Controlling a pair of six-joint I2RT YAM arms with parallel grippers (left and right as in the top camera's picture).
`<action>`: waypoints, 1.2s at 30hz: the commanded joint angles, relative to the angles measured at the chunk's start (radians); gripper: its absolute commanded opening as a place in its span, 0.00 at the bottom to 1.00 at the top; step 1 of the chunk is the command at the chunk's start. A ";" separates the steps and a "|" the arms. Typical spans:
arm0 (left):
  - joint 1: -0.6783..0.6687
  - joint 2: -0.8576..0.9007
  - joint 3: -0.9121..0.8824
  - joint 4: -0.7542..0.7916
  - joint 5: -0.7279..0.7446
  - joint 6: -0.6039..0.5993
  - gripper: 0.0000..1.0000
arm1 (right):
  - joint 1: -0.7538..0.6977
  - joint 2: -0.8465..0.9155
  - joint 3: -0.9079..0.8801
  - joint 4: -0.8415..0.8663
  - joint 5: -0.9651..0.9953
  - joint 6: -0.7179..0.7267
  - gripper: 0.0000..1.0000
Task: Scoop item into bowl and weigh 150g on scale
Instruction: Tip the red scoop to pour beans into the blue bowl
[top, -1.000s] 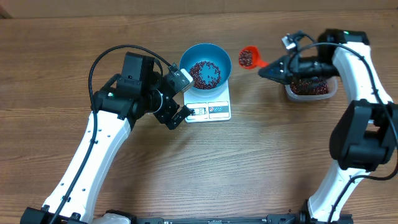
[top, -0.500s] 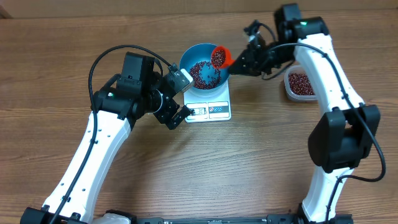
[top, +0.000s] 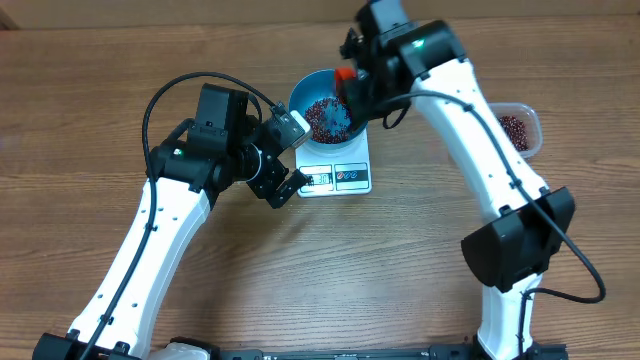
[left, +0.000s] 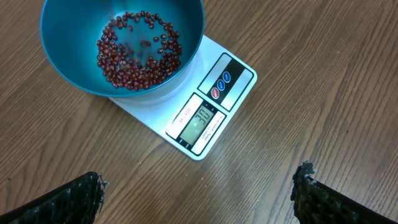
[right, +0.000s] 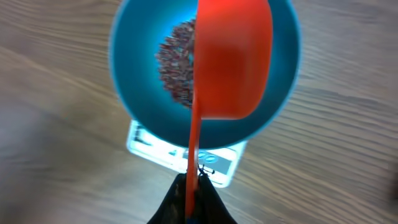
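The right gripper (right: 193, 200) is clamped tight on the thin handle of an orange scoop (right: 233, 62), whose cup hangs straight ahead of the fingers and directly over the blue bowl (right: 140, 109); in the motion-blurred wrist view the cup covers the bowl's right half, and whether anything remains in it cannot be told. Below and just left of the cup, a loose heap of dark red-brown beans (right: 177, 62) lies in the bottom of the bowl, which stands on the white scale (right: 149, 148) beneath the gripper. The left gripper (left: 196, 186) hovers with its jaws spread wide and nothing between them, held above bare wooden table (left: 323, 74), the scale's lit display and buttons just ahead of its fingertips and the bowl beyond, up and to the left. From overhead, a clear tub (top: 518, 128) holding more beans sits well off to the right arm's outer side, apart from both grippers.
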 joint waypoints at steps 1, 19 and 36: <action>0.002 0.005 -0.005 0.002 0.006 -0.014 1.00 | 0.054 0.002 0.030 -0.003 0.244 0.009 0.04; 0.002 0.005 -0.005 0.002 0.006 -0.014 1.00 | 0.137 0.002 0.030 -0.001 0.365 0.008 0.04; 0.002 0.005 -0.005 0.002 0.006 -0.014 1.00 | -0.146 -0.097 0.030 -0.054 -0.176 -0.136 0.04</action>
